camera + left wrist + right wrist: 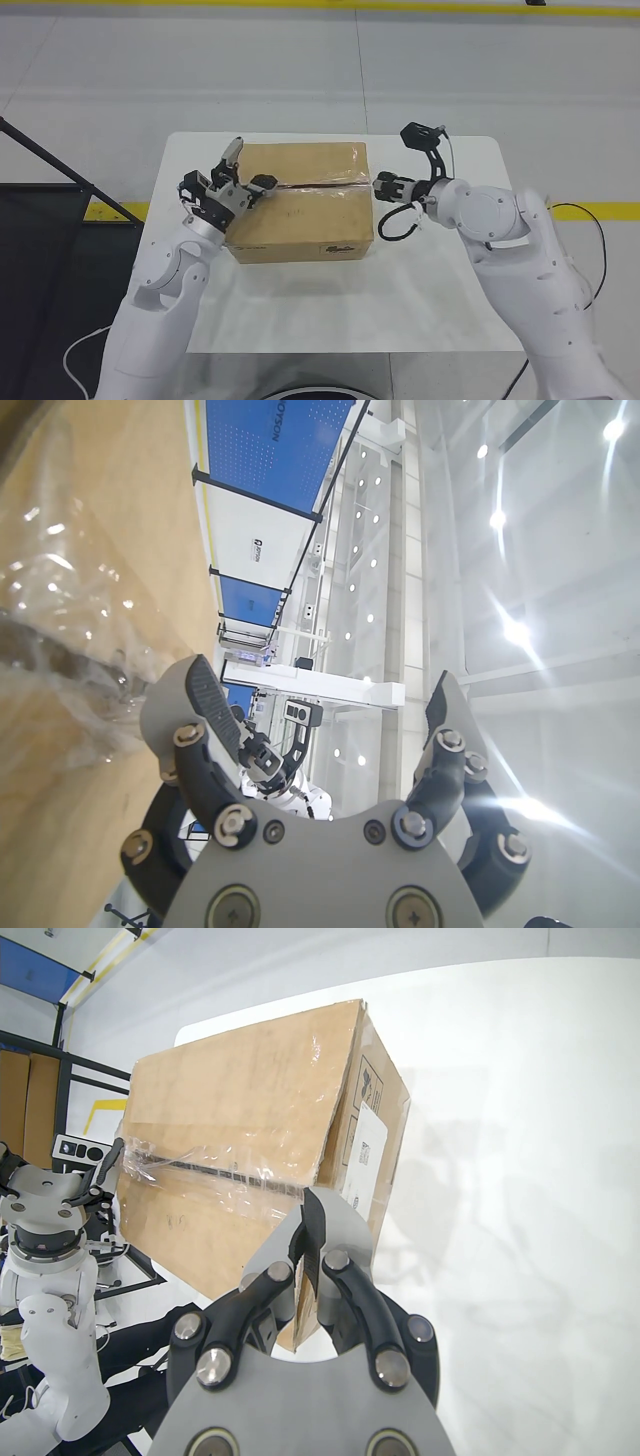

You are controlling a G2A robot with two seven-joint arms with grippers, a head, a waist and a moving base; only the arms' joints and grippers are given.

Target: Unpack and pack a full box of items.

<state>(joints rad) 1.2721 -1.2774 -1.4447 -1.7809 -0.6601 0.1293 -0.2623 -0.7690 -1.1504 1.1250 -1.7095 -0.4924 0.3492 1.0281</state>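
On the white table (420, 300), the box (300, 205) lies crosswise between the two grippers.
Seen from the near side it sits closed, with its long axis running left to right. The tape seam (320, 183) follows that same line along the top. The right gripper (309, 1223) is shut on nothing by the right end, close to where the seam stops. The left gripper (325, 700) is spread wide at the opposite end, holding nothing, with one finger (210, 695) beside the crumpled tape. I'd judge any opening pull must run along that seam, most likely from the left end.
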